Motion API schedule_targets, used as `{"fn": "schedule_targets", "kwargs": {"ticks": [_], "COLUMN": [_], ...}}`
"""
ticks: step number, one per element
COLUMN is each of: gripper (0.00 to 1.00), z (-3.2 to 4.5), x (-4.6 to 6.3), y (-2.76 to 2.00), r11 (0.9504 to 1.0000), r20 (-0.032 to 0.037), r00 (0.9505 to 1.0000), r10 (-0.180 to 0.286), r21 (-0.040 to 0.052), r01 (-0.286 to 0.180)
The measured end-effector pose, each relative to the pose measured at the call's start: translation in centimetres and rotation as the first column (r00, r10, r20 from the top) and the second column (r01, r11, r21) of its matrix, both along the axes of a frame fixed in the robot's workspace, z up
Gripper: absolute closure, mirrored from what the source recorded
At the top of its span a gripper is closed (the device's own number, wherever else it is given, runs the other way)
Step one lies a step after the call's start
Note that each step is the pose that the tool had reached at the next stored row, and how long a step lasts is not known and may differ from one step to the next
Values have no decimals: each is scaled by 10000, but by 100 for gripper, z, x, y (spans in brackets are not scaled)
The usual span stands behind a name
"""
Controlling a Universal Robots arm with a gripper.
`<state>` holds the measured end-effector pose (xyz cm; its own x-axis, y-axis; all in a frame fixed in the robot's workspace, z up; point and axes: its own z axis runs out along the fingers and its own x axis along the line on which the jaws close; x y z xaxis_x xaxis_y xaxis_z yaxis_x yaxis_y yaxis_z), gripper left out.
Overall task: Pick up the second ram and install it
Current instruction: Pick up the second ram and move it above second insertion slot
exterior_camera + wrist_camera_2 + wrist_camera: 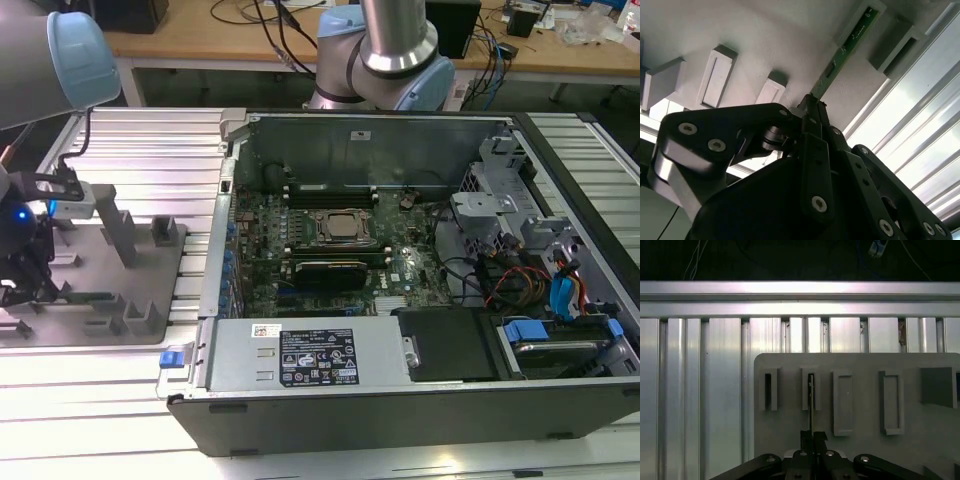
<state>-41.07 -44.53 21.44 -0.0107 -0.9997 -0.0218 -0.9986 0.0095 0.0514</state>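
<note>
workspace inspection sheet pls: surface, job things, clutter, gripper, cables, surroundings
surface: ribbed aluminium table carrying a grey fixture plate and an open computer case.
job's things: second ram, green strip, far end in a fixture block's slot.
clutter: nothing seen.
grippers: gripper over the fixture plate, fingers closed on the ram's near end.
cables: red and blue leads inside the case; dark cables on the bench.
surroundings: wooden bench behind.

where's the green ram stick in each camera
Second wrist view: the second ram runs out from the gripper tips.
First wrist view: a thin edge-on line ahead of the gripper.
Exterior view: a small dark strip at the gripper tips; the gripper is at the grey fixture plate, at the exterior view's left.
Shared landmark: the grey fixture plate.
</note>
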Motion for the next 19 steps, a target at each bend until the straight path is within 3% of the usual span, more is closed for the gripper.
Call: {"fn": "schedule_targets", "kwargs": {"ticks": [9,19], "gripper": [91,91], "z": [30,306], "x": [1,1], "y": [0,1], "r11": [10000,10000], "r20": [3,6], "r00": [10000,10000], "r10": [0,1], "r21": [1,1], "r01": [0,-1]}}
